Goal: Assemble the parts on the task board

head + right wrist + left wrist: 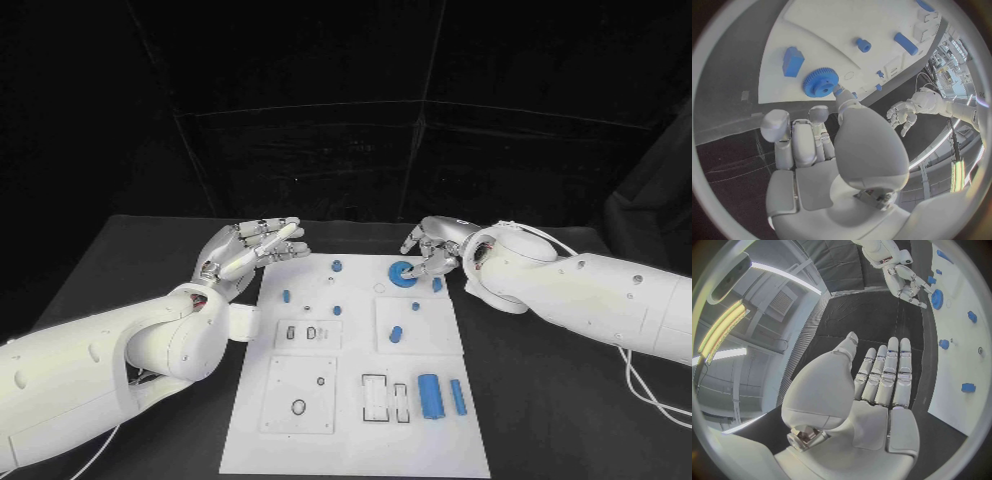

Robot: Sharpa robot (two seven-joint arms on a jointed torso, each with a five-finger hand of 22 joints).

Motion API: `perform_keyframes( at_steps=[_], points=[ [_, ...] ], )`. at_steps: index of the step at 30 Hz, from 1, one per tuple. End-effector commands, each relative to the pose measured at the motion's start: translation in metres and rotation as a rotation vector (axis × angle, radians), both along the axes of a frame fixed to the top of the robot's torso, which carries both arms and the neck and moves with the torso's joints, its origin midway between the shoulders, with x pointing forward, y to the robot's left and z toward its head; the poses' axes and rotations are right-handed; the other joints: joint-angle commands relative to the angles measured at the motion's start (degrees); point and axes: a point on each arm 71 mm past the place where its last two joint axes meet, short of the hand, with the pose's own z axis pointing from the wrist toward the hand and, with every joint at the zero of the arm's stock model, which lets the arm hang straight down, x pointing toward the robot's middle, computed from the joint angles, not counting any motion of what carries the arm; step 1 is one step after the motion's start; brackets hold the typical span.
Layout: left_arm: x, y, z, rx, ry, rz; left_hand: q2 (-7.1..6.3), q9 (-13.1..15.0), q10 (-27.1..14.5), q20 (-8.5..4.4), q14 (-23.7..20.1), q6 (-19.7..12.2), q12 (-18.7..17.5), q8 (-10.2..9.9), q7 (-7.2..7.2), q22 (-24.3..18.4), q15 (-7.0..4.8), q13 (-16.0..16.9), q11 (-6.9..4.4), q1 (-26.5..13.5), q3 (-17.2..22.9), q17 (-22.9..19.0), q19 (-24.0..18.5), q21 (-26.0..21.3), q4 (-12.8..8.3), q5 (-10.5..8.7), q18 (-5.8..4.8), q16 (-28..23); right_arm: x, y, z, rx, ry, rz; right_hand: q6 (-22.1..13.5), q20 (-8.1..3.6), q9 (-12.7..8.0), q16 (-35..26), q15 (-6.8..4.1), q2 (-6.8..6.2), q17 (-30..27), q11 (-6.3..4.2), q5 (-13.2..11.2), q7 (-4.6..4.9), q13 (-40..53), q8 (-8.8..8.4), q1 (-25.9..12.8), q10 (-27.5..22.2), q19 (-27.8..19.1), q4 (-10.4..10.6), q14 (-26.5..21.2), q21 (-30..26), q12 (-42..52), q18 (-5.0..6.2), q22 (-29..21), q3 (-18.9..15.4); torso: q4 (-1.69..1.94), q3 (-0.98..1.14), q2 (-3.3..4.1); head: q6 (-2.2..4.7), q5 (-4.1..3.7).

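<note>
The white task board lies lengthwise in the middle of the black table. A blue gear sits flat near its far end. My right hand hovers just behind the gear with fingers apart and one fingertip at the rim of the gear; it grips nothing. My left hand is raised beside the board's far left corner with its palm flat, its fingers straight, and nothing in it. Small blue pegs stand on the board's far half.
A blue cylinder and a blue bar lie at the board's near right. White recessed plates take up the near left. A small blue block sits just right of the gear. White cables trail at the table's right.
</note>
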Motion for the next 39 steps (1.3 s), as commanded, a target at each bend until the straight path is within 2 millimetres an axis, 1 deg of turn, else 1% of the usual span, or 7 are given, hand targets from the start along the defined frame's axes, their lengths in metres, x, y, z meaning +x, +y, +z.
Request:
perform_keyframes(
  at_steps=[1, 6, 15, 18, 21, 28, 39],
  points=[
    [0.0000, -0.0015, 0.0016, -0.005, -0.008, -0.017, 0.61, -0.07, 0.11, 0.06, 0.33, 0.35, -0.34, -0.23, 1.30, -0.05, 0.08, -0.08, 0.23, -0.03, -0.01, -0.10, 0.46, -0.24, -0.32, 0.02, 0.70, -0.32, -0.0003, 0.0025, -0.0010, -0.055, 0.012, 0.017, -0.40, 0.42, 0.00, 0.34, 0.33, -0.01, 0.25, 0.03, -0.37, -0.12, 0.64, -0.04, 0.96, -0.08, 0.03, 0.34, 1.64, 0.35, 0.64, -1.04, 0.21, -0.07, 0.02, -0.03, 0.03, -0.11, -0.04],
    [0.0002, -0.0014, 0.0014, -0.004, -0.006, -0.017, 0.63, -0.06, 0.11, 0.07, 0.32, 0.37, -0.38, -0.26, 1.29, -0.09, 0.09, -0.08, 0.22, -0.03, -0.01, -0.12, 0.46, -0.29, -0.37, 0.02, 0.70, -0.37, -0.0010, 0.0047, -0.0010, -0.069, 0.006, 0.027, -0.28, 0.44, 0.06, 0.66, 0.33, 0.08, 0.77, 0.01, -0.29, -0.15, 1.86, 0.18, 1.53, 0.24, 0.13, 0.56, 1.71, 0.56, 1.70, -1.09, 0.59, -0.11, -0.03, 0.04, 0.02, -0.23, -0.08],
    [0.0008, -0.0012, 0.0010, -0.004, -0.006, -0.016, 0.63, -0.06, 0.11, 0.07, 0.32, 0.37, -0.38, -0.26, 1.29, -0.09, 0.09, -0.08, 0.22, -0.03, -0.01, -0.12, 0.46, -0.29, -0.37, 0.02, 0.70, -0.37, -0.0027, 0.0072, -0.0001, -0.088, -0.011, 0.043, 0.88, 0.39, 0.29, 1.90, 0.23, 0.55, 2.81, -0.17, 0.47, -0.41, 4.64, 1.18, 2.32, 0.90, 0.59, 1.06, 2.01, 1.37, 4.09, -1.31, 2.01, -0.03, -0.07, 0.06, 0.02, -0.41, -0.03],
    [0.0010, -0.0010, 0.0009, -0.004, -0.005, -0.016, 0.63, -0.06, 0.11, 0.07, 0.32, 0.37, -0.38, -0.26, 1.29, -0.09, 0.09, -0.08, 0.22, -0.03, -0.01, -0.12, 0.46, -0.29, -0.37, 0.02, 0.70, -0.37, -0.0032, 0.0081, 0.0004, -0.093, -0.020, 0.048, 1.74, 0.29, 0.42, 2.40, 0.10, 0.90, 3.62, -0.37, 1.69, -0.63, 5.75, 1.89, 2.61, 1.05, 0.73, 1.12, 2.12, 1.71, 4.99, -1.38, 2.53, 0.19, -0.04, 0.04, 0.00, -0.54, -0.08],
    [0.0012, -0.0010, 0.0008, -0.003, -0.005, -0.016, 0.63, -0.06, 0.11, 0.07, 0.32, 0.37, -0.38, -0.26, 1.29, -0.09, 0.09, -0.08, 0.22, -0.03, -0.01, -0.12, 0.46, -0.29, -0.37, 0.02, 0.70, -0.37, -0.0035, 0.0088, 0.0007, -0.102, -0.029, 0.053, 2.13, 0.23, 0.46, 2.58, 0.02, 1.13, 3.91, -0.46, 2.17, -0.75, 6.15, 2.24, 2.91, 1.05, 0.78, 1.01, 2.13, 1.88, 5.27, -1.42, 2.79, 0.45, -0.02, 0.04, 0.02, -0.53, -0.05],
    [0.0015, -0.0009, 0.0005, -0.003, -0.004, -0.016, 0.65, -0.06, 0.10, 0.07, 0.30, 0.39, -0.43, -0.30, 1.28, -0.12, 0.09, -0.08, 0.22, -0.02, -0.01, -0.14, 0.46, -0.33, -0.43, 0.02, 0.70, -0.42, -0.0028, 0.0094, -0.0001, -0.127, -0.035, 0.058, 2.67, 0.13, 0.49, 2.87, -0.09, 1.47, 4.40, -0.59, 2.12, -0.88, 6.79, 2.74, 3.51, 1.09, 0.89, 0.63, 2.17, 2.16, 5.69, -1.49, 3.24, 1.01, 0.01, 0.04, 0.03, -0.70, -0.12],
    [0.0020, -0.0011, 0.0003, -0.003, -0.004, -0.016, 0.65, -0.06, 0.10, 0.07, 0.30, 0.39, -0.43, -0.30, 1.28, -0.12, 0.09, -0.08, 0.22, -0.02, -0.01, -0.14, 0.46, -0.33, -0.43, 0.02, 0.70, -0.42, -0.0005, 0.0113, -0.0027, -0.144, -0.022, 0.064, 2.71, 0.11, 0.48, 2.90, -0.11, 1.55, 4.44, -0.61, 2.03, -0.89, 6.82, 2.80, 3.65, 1.05, 0.93, 0.53, 2.16, 2.23, 5.67, -1.51, 3.38, 1.16, -0.01, 0.03, 0.03, -0.99, -0.08]
  ],
)
